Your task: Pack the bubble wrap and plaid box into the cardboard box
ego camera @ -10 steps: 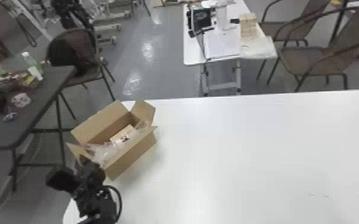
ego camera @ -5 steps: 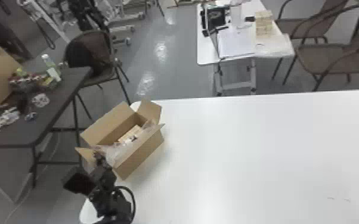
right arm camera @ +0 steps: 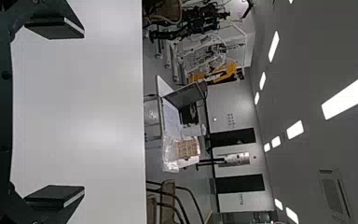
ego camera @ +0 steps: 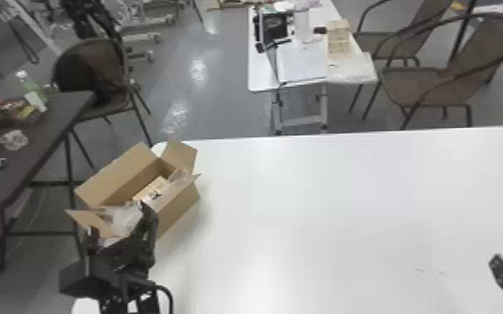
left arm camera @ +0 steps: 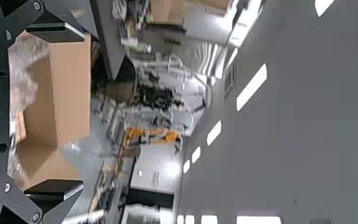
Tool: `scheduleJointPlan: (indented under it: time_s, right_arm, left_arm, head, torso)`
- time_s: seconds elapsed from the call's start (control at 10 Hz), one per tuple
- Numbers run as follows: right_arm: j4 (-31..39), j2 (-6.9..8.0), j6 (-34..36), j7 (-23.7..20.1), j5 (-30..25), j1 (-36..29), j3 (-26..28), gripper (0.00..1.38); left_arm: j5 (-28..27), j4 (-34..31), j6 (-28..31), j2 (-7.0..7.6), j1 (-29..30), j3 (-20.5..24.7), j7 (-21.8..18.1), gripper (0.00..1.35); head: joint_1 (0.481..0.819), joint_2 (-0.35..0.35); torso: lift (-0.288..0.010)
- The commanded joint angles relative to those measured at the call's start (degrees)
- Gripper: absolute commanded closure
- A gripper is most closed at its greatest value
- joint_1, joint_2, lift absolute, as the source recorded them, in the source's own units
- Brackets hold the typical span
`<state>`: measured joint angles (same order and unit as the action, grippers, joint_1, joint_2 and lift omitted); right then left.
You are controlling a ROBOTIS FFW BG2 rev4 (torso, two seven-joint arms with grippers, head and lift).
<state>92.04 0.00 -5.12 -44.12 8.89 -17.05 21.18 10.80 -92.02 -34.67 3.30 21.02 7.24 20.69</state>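
Observation:
At the white table's left corner the cardboard box (ego camera: pixel 179 208) stands with its flaps up. Inside it lie the crumpled bubble wrap (ego camera: pixel 123 217) and the plaid box (ego camera: pixel 151 190), partly covered. My left gripper (ego camera: pixel 119 225) is at the box's near end, over the bubble wrap. In the left wrist view the left gripper (left arm camera: pixel 55 112) is open, with the cardboard box (left arm camera: pixel 70 93), bubble wrap (left arm camera: pixel 25 70) and plaid box (left arm camera: pixel 19 127) beyond its fingers. My right gripper (ego camera: pixel 498 261) is at the head view's right edge; in the right wrist view the right gripper (right arm camera: pixel 56 112) stands open over the tabletop.
The white table (ego camera: pixel 326 200) stretches right from the cardboard box. A dark side table (ego camera: pixel 50 121) with clutter stands at the left, near a chair (ego camera: pixel 92 75). Behind are a small white table (ego camera: pixel 259 75) and brown chairs (ego camera: pixel 422 87).
The head view has shifted, swinging one way and then back. At the cardboard box, the left gripper has risen, moved sideways and opened.

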Motion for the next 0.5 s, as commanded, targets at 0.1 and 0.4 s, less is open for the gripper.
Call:
scheduleJointPlan:
  time_s: [0.1,0.4]
  right_arm:
    - [3.2,0.05,-1.3,0.2,-3.0,-2.5,0.2,0.12]
    - [6.7,0.05,-6.0,4.1,-7.6,-8.1,-0.5,0.12]
  left_arm:
    - [0.0,-4.7,1.0,0.21,7.9,-5.0,-5.1,0.18]
    - [-2.0,-5.9,2.9,2.94,14.7,-9.2,-11.2,0.18]
  head:
    - [0.695,0.136]
    - [0.695,0.022]
  torso:
    - [-0.044]
    - [-0.044]
